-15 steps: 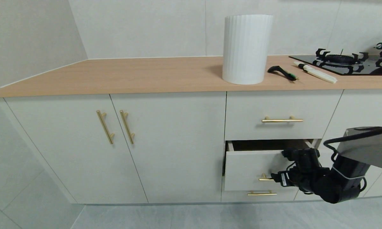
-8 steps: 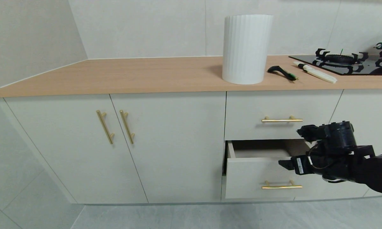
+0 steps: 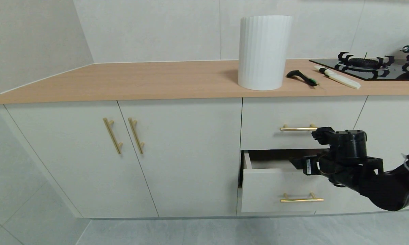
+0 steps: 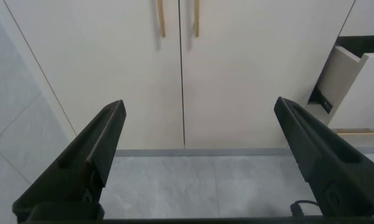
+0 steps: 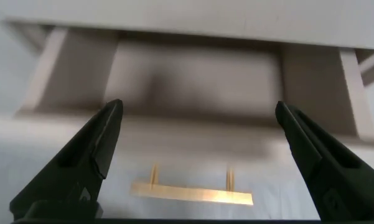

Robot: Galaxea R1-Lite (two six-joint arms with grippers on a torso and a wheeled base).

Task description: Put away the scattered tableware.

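Here, the right gripper (image 3: 309,147) hangs in front of the middle drawer (image 3: 276,185), which stands partly open beneath the wooden counter (image 3: 140,80). Its jaws are spread wide and hold nothing. In the head view one of them overlaps the right end of the bar handle (image 3: 298,128) on the shut top drawer (image 3: 265,115), while the other lies across the open drawer's mouth. The right wrist view looks between the jaws into the drawer's pale interior, with the drawer pull (image 5: 193,194) on the front panel.

The scattered tableware lies on the counter, well above the drawer. A black-handled utensil (image 3: 301,77) with a green tip rests just beside a tall white ribbed canister (image 3: 264,52). A long white utensil (image 3: 339,78) lies near it, one end reaching the edge of the black gas hob (image 3: 364,66). The two pieces are close together but apart, between the canister and the hob's burner.

The left gripper (image 4: 199,106) is well above the grey tiled floor (image 4: 193,186), facing the pale cupboard doors (image 4: 183,68) with their two upright brass pulls. Its jaws are likewise wide apart and empty. The corner of the open drawer juts out at the side of that view.
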